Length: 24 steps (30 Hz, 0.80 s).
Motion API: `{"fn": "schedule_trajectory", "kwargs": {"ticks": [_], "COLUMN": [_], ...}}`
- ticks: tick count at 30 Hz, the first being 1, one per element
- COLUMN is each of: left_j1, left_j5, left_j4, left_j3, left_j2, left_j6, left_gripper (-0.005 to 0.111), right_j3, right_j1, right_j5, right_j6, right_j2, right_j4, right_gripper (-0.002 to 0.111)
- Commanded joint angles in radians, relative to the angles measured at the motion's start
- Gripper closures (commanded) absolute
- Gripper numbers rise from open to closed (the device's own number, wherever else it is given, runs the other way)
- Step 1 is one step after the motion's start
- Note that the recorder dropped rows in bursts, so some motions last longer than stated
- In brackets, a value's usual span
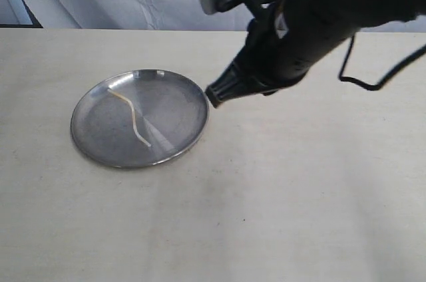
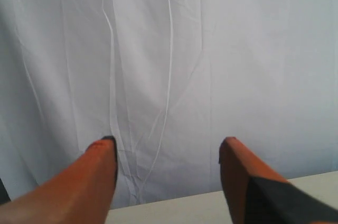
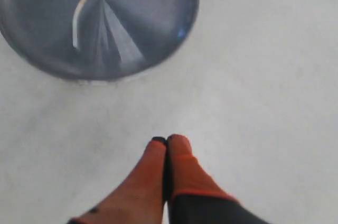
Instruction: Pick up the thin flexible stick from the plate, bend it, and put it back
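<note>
The thin flexible stick (image 1: pixel 135 117) lies wavy on the plate (image 1: pixel 90 106), running from its far left toward its near middle. The black right arm reaches in from the upper right, and my right gripper (image 1: pixel 214 94) hovers just off the plate's right rim. In the right wrist view the gripper (image 3: pixel 167 140) is shut, its orange fingers pressed together with nothing between them, over bare table beside the plate (image 3: pixel 148 18) and the stick (image 3: pixel 84 5). My left gripper (image 2: pixel 168 145) is open and empty, pointing at a white curtain, and does not show in the exterior view.
The pale table (image 1: pixel 299 195) stretches around the plate. A white curtain (image 2: pixel 169 49) hangs behind the table's far edge. A black cable (image 1: pixel 363 79) loops down from the right arm.
</note>
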Motion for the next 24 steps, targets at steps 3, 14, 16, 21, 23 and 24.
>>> {"fn": "schedule_trajectory", "kwargs": {"ticks": [3, 14, 16, 21, 23, 24], "left_j1": [-0.005, -0.005, -0.005, -0.005, -0.005, -0.005], "left_j5": [0.003, 0.003, 0.003, 0.003, 0.003, 0.003], "left_j4": [0.002, 0.002, 0.002, 0.002, 0.002, 0.002], "left_j3": [-0.005, -0.005, -0.005, -0.005, -0.005, -0.005], "left_j2": [-0.005, -0.005, -0.005, -0.005, -0.005, -0.005], "left_j6": [-0.001, -0.001, -0.001, -0.001, -0.001, -0.001], "left_gripper": [0.051, 0.051, 0.051, 0.051, 0.051, 0.051], "right_j3": [0.017, 0.108, 0.213, 0.575, 0.696, 0.741], "right_j1": [-0.004, -0.004, -0.004, -0.192, -0.291, -0.328], "right_j5": [0.395, 0.064, -0.136, -0.399, -0.431, -0.442], "right_j6": [0.043, 0.044, 0.044, 0.044, 0.044, 0.044], "right_j2": [-0.156, -0.346, -0.448, -0.763, -0.895, -0.967], "right_j4": [0.108, -0.058, -0.089, 0.077, 0.148, 0.162], "right_gripper": [0.108, 0.108, 0.108, 0.108, 0.108, 0.108]}}
